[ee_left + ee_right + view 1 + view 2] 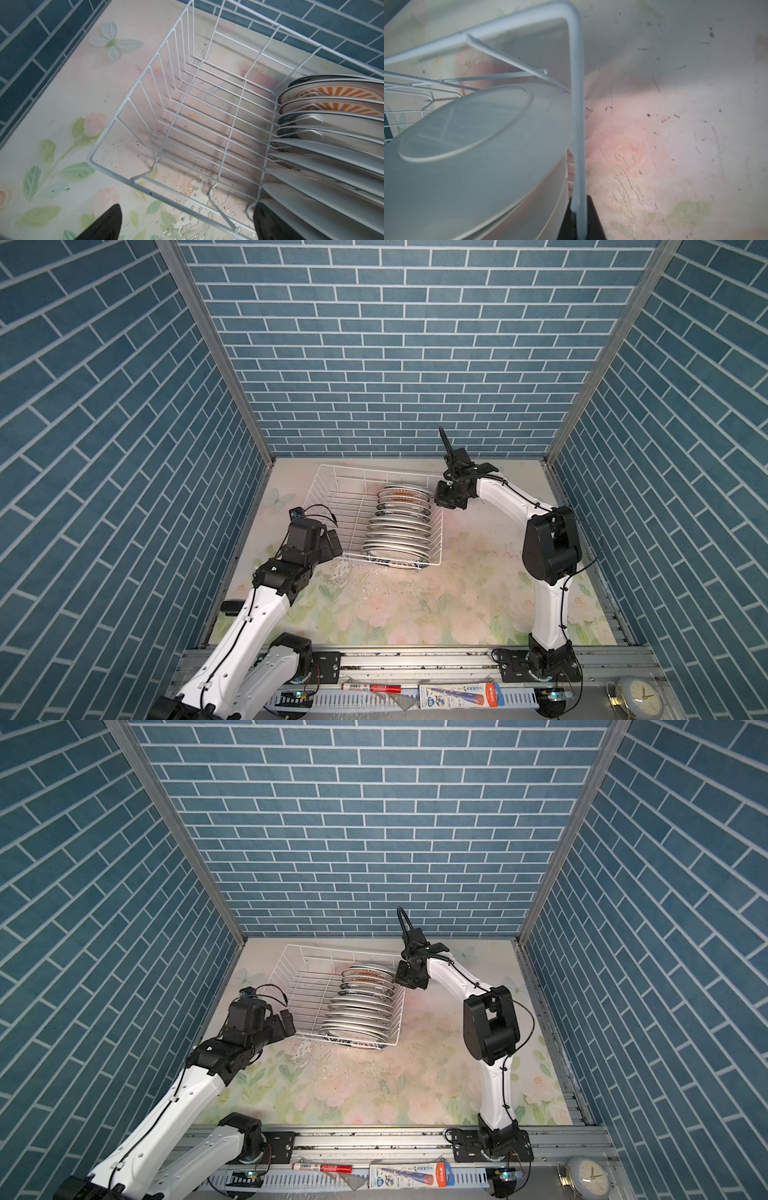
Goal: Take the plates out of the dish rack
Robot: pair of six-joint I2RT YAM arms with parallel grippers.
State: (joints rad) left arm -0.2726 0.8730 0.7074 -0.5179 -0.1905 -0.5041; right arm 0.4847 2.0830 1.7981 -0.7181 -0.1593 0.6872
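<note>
Plates (398,526), about ten, standing on edge, one dish rack (337,510)

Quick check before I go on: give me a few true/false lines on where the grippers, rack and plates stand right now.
1. The right gripper is shut on the rim wire of the rack. True.
2. The left gripper is clamped on a plate. False: it is open, and the wrist view shows nothing held between its fingers.
3. The plates stand on edge in a row on the side of the rack nearer the right arm. True.
4. The side of the rack nearer the left arm is also packed with plates. False: that side holds only bare wire.
</note>
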